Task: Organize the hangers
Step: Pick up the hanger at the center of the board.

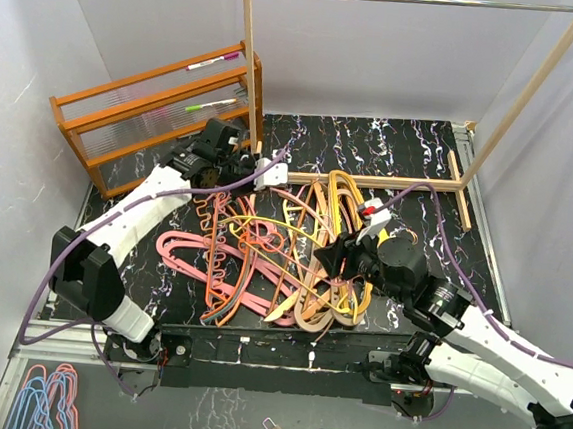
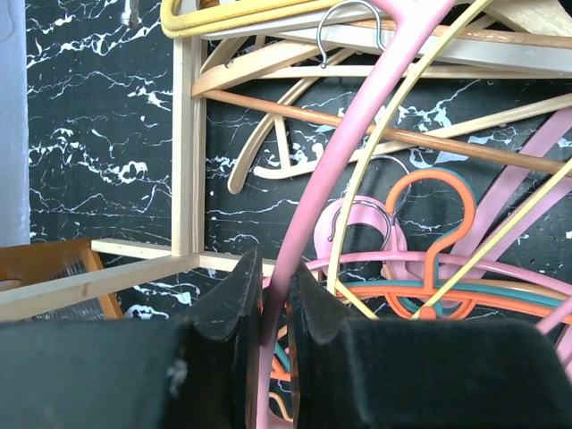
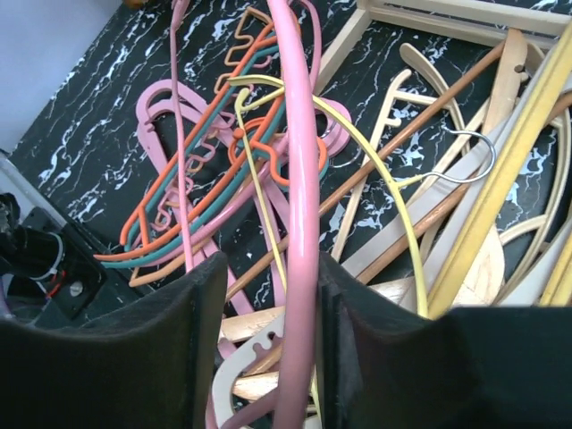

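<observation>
Pink plastic sits in both of my grips. Left gripper (image 2: 275,268): jaws closed tight on the bar of a pink hanger (image 2: 344,143), which rises away from the fingertips over the pile. Right gripper (image 3: 273,268): jaws part-way open; a pink bar (image 3: 299,134) passes between them, lying against one finger with a gap at the other, so it is not clamped. I cannot tell whether both bars belong to one hanger. The hangers (image 1: 264,243) lie tangled in one pile at the middle of the black marbled table (image 1: 413,145), between my two arms. Pink, orange and teal ones are on the left; tan wood and yellow ones are on the right. The frame (image 1: 370,182) stands just beyond the pile. The rack (image 1: 145,112) stands at far left.
</observation>
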`<action>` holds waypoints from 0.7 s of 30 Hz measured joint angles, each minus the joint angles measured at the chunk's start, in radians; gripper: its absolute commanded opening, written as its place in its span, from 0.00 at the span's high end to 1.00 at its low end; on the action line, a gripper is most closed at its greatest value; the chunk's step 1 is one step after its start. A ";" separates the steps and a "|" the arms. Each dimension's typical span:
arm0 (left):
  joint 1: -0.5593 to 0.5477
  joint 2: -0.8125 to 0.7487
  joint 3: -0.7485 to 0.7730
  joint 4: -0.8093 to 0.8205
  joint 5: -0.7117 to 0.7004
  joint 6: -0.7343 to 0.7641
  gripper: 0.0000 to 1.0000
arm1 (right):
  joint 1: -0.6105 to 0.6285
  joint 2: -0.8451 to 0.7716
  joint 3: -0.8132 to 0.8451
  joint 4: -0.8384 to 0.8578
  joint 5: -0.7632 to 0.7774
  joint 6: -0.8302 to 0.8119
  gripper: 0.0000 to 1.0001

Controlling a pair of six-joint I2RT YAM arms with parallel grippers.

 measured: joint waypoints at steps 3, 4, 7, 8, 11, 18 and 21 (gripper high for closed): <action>0.006 -0.031 -0.037 0.029 -0.005 0.002 1.00 | -0.011 -0.018 -0.020 0.021 -0.015 0.019 0.91; 0.006 -0.042 -0.054 0.045 -0.008 0.003 1.00 | -0.015 -0.024 -0.027 0.028 -0.016 0.033 0.92; 0.005 -0.071 -0.094 0.091 -0.021 0.000 0.75 | -0.027 -0.038 -0.042 0.055 -0.023 0.056 0.92; 0.005 -0.074 -0.096 0.105 -0.029 -0.006 0.49 | -0.027 -0.038 -0.045 0.064 -0.023 0.061 0.92; 0.005 -0.073 -0.087 0.158 -0.089 -0.084 0.16 | -0.026 -0.037 -0.056 0.084 -0.027 0.077 0.92; 0.006 0.019 0.362 -0.052 -0.256 -0.358 0.03 | -0.021 -0.016 -0.012 0.043 0.106 0.068 0.92; 0.010 -0.009 0.533 -0.135 -0.315 -0.420 0.03 | -0.019 0.035 0.081 -0.045 0.188 -0.004 0.92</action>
